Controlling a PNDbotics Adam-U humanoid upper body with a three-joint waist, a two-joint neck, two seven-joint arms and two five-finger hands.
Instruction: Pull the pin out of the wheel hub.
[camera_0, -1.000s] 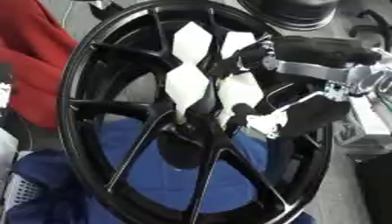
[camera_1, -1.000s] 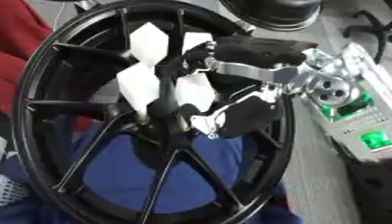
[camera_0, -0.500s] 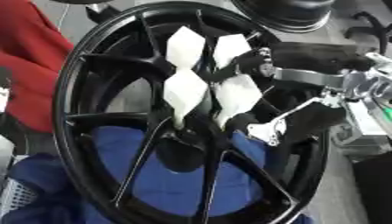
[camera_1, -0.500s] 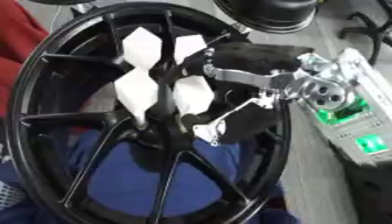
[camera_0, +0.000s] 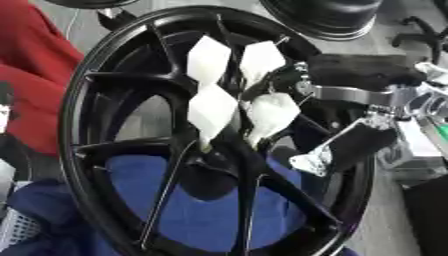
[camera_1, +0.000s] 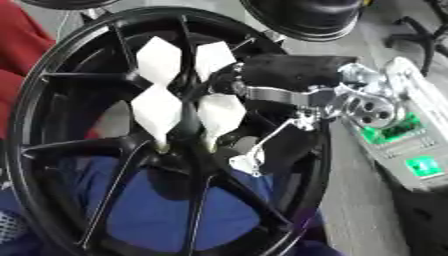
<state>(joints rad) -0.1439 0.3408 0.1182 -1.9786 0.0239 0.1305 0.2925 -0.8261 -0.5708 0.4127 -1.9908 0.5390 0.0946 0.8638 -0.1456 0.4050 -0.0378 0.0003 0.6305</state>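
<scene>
My right hand reaches into the black wheel hub, black and silver fingers straight and spread, grasping nothing visible.

No text, brand, number or sign can be read anywhere — not on the black wheel hub, nor on the four white cube-shaped blocks standing at its centre, which show blank faces. The pale box at the right edge carries green patches with small white marks on them, but those marks are too blurred to make out as letters or figures.
</scene>
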